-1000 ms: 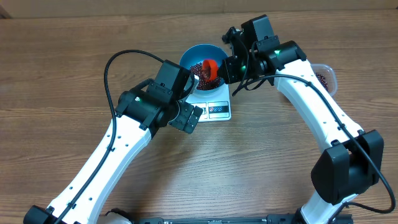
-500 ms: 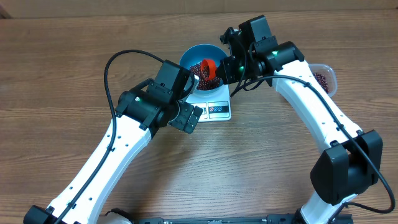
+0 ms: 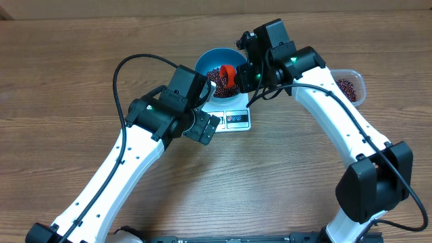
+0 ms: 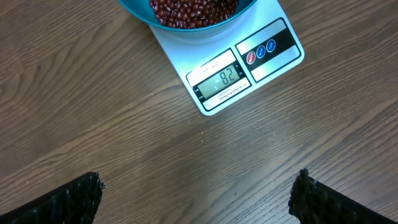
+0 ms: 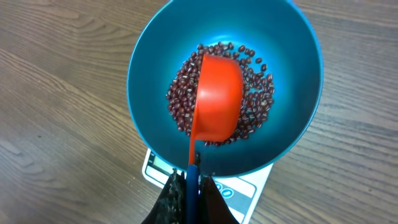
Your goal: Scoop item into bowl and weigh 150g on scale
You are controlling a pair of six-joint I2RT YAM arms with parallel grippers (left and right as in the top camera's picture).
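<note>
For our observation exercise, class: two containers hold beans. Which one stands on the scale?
The round blue bowl stands on the white scale, with the orange scoop over it. The clear tub rests on the bare table, off to the right.

This looks like a robotics lab bench laid out with kitchen gear. A white left arm [image 3: 115,175] and right arm [image 3: 337,121], one trailing a black cable [image 3: 115,81], rise from the overhead view's lower edge above a wood-grain table [image 3: 61,61]. At upper centre are a scale [image 3: 236,119], a blue bowl [image 3: 206,59] of beans [image 3: 212,73] and a red scoop [image 3: 227,71]. A clear tub [image 3: 352,71] is at the right.
</note>
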